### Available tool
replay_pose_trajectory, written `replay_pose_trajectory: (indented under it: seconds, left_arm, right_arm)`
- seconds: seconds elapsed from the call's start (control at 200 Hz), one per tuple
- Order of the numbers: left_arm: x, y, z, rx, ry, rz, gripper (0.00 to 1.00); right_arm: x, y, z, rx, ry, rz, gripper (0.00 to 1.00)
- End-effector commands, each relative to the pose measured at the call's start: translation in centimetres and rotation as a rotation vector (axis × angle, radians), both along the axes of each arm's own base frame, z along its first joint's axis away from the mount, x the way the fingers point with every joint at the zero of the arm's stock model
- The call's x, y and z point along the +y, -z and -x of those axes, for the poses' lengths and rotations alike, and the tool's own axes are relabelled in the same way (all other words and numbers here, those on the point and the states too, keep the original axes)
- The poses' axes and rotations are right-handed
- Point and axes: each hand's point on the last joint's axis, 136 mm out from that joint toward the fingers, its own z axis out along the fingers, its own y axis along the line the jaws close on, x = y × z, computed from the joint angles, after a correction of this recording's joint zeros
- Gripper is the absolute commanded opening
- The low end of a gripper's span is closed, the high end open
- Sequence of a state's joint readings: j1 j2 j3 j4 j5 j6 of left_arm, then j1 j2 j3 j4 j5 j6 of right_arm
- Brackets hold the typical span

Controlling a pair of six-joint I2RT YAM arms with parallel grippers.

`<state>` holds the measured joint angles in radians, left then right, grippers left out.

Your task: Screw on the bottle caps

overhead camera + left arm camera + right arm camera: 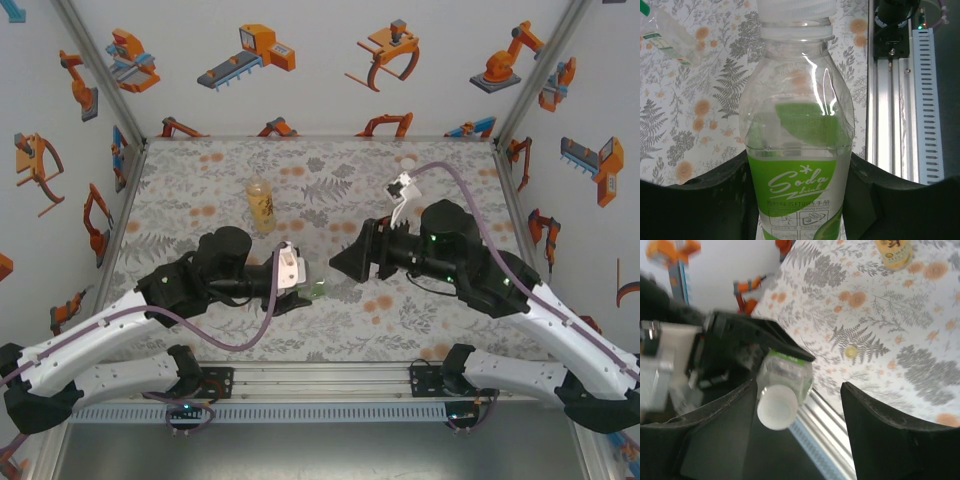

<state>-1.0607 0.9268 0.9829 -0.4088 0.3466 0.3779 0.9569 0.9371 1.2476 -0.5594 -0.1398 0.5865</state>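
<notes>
My left gripper (pixel 800 167) is shut on a slim clear bottle (pixel 800 125) with a white-green "Soda" label, holding it by the lower body. In the top view the left gripper (pixel 300 285) holds that bottle sideways above the table's front middle. A white cap (pixel 777 412) sits on the bottle's neck. My right gripper (pixel 799 390) faces the cap end and stands open. Its left finger is close beside the cap and its right finger is well apart. In the top view the right gripper (pixel 342 262) is just right of the bottle's mouth.
An amber bottle (pixel 261 203) with a yellow label stands upright behind the left arm. A loose yellowish cap (pixel 851 351) lies on the patterned table. Another clear bottle (pixel 670 37) is on the table. The metal rail (pixel 895 100) runs along the near edge.
</notes>
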Motion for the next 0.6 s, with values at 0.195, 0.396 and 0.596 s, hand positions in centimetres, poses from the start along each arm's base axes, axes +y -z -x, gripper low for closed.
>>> replay_pose_trajectory:
  seconds: [0.195, 0.396, 0.596]
  left_arm:
    - [0.2, -1.1, 1.8, 0.020, 0.085, 0.003, 0.00]
    - [0.2, -1.3, 2.0, 0.028, 0.093, 0.003, 0.00]
    - [0.4, -1.5, 2.0, 0.025, 0.091, 0.008, 0.00]
  right_arm:
    - [0.7, -1.4, 7.2, -0.527, -0.617, 0.187, 0.60]
    - [1.4, -1.6, 8.0, -0.616, -0.714, 0.169, 0.56]
    - [2.1, -1.2, 7.1, -0.638, -0.680, 0.168, 0.50]
